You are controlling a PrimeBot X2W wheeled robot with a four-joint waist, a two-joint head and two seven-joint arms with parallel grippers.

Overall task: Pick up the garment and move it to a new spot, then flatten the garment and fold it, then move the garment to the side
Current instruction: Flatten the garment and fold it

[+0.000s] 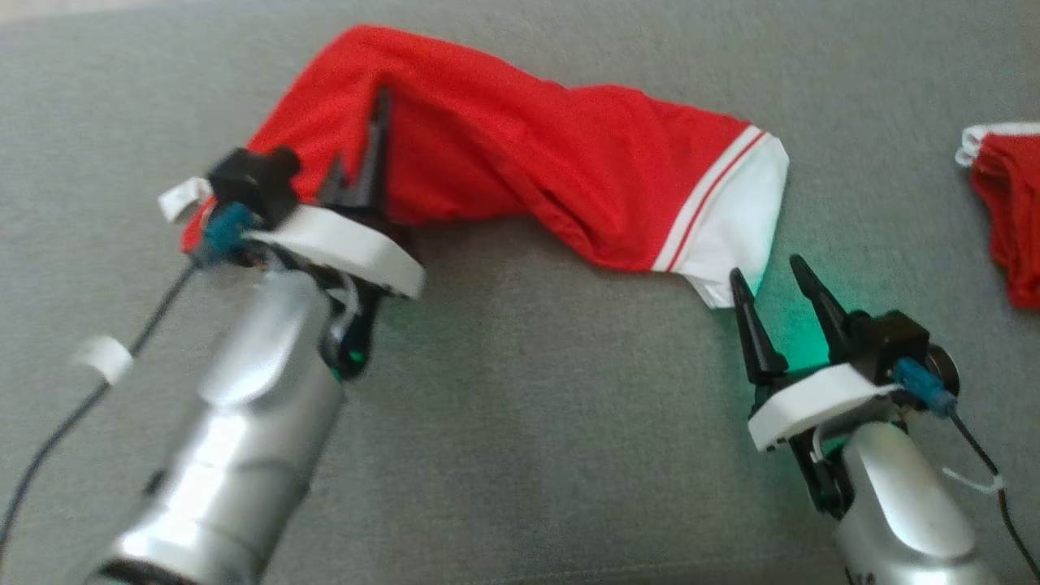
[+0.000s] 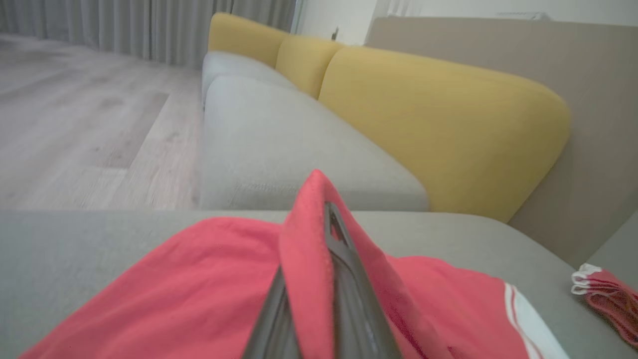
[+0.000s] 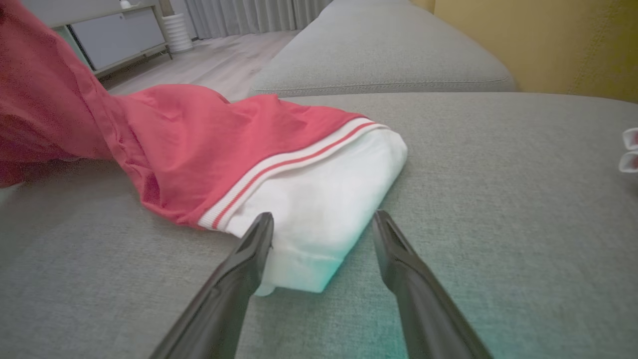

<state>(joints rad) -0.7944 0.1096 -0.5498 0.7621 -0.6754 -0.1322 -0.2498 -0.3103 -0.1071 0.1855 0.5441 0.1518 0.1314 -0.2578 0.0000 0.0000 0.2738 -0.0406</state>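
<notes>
1. Reference surface. I take every position from the grey seat cushion (image 1: 520,406), which runs across the whole head view.

2. Task item. The garment (image 1: 520,138) is red with a white hem band (image 1: 739,211) set off by thin red and white stripes. It lies stretched across the middle of the cushion. The hem end rests flat on the cushion on the robot's right. The opposite end is raised off the cushion on the robot's left.

3. Left end effector. The left gripper (image 2: 321,214) is fully closed on a raised fold of the red fabric. In the left wrist view I see the fold pinched between the two dark fingers and standing above the rest of the cloth, clear of the cushion.

4. Right end effector. The right gripper (image 1: 768,272) is spread wide and grips nothing. It sits low over the cushion with the lower corner of the hem band lying between its fingers. One finger (image 3: 249,259) lies against the band's edge. The other does not touch the cloth.

5. Other items. A second red garment (image 1: 1007,211) with white trim lies bunched at the cushion's right end, well apart from the task item. Yellow backrests (image 2: 438,114) rise behind the cushion.
</notes>
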